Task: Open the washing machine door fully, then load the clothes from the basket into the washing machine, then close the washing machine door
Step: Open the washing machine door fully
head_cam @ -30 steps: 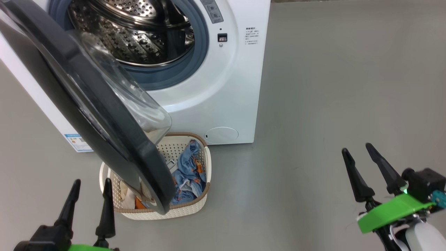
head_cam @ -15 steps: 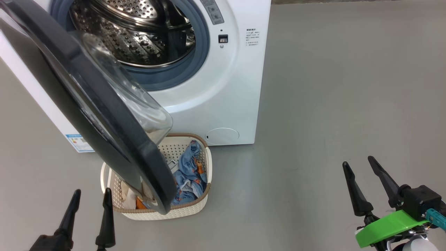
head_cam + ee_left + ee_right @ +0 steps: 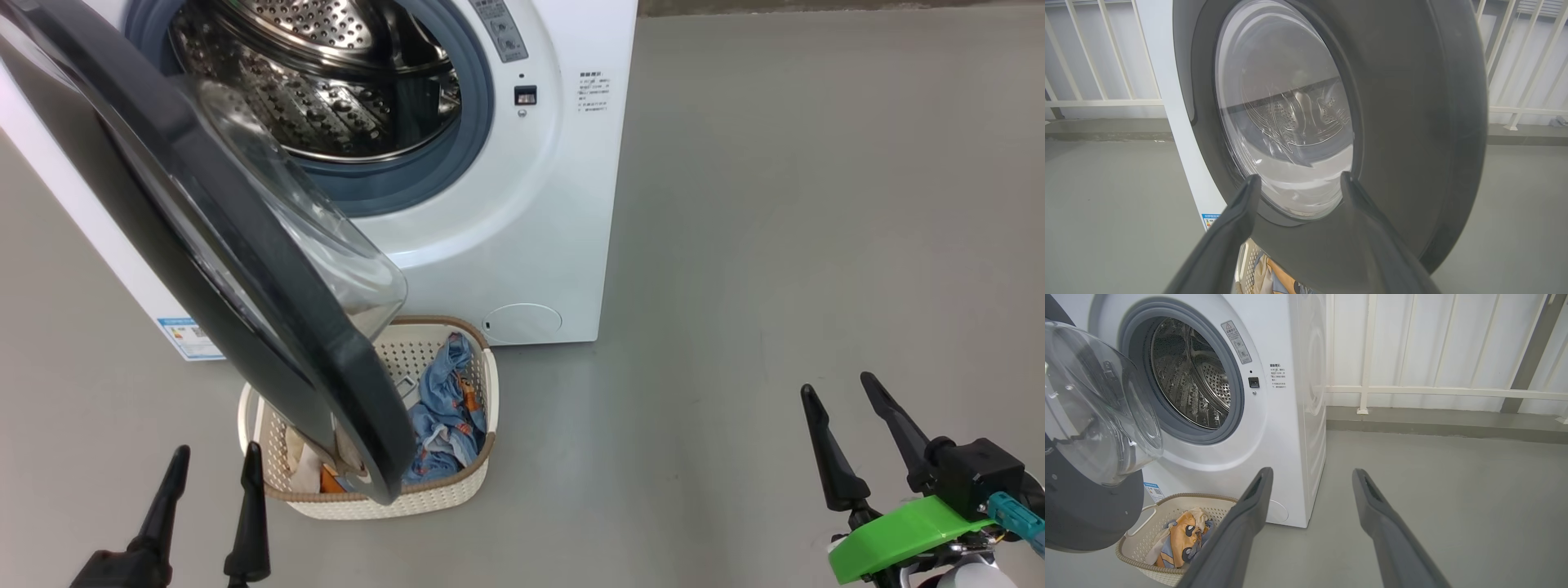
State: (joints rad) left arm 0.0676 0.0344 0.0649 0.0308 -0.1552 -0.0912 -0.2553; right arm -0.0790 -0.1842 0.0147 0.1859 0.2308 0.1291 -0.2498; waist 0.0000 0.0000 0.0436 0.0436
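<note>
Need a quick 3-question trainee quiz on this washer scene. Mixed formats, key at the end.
1. True or false: the large round door with the glossy black rim and clear glass bowl is shut against the big white front-loading washing machine.
2. Pick one: the orange and light blue clothes lie A) in the steel drum, B) in the small cream perforated plastic basket, C) on the grey floor.
3. Fill in: the left gripper and the right gripper both stand ____, holding nothing.
Key: 1 false; 2 B; 3 open.
</note>
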